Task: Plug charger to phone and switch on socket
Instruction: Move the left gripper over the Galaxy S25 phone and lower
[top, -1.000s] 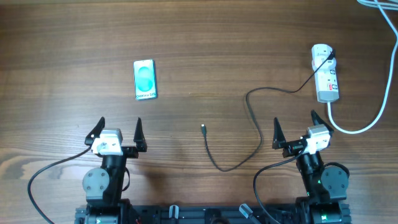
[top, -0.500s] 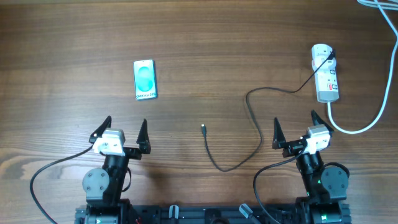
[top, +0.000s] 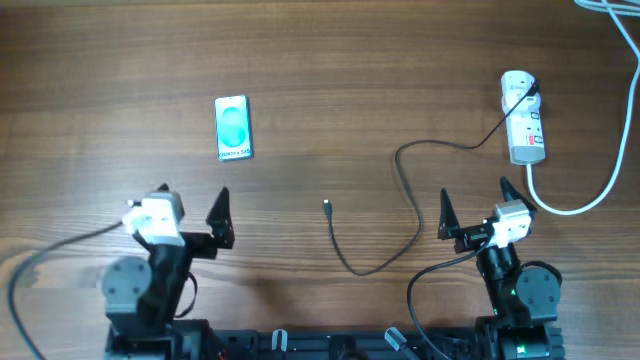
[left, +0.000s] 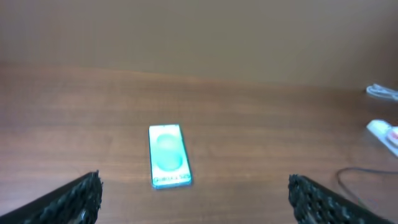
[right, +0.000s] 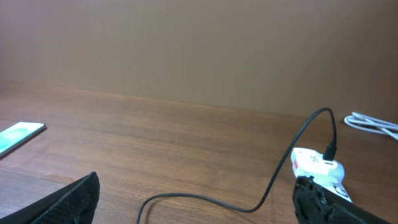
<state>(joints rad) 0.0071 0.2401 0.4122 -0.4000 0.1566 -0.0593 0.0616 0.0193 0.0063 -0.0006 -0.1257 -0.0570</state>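
The phone (top: 233, 127) lies flat on the table at left of centre, teal screen up; it also shows in the left wrist view (left: 168, 155) and at the left edge of the right wrist view (right: 18, 135). The charger, a thin black cable (top: 410, 200), runs from the socket (top: 523, 117) in loops to its free connector tip (top: 327, 206) at mid-table. The socket is a white power strip at the right (right: 317, 165). My left gripper (top: 190, 208) is open and empty, below the phone. My right gripper (top: 475, 208) is open and empty, below the socket.
A thick white cord (top: 590, 200) runs from the socket's near end out to the right edge and back up to the far right corner. The wooden table (top: 330, 70) fills the view.
My left arm has shifted left and a little farther from the front edge; its gripper stays open. The right arm, phone and cable have not moved.
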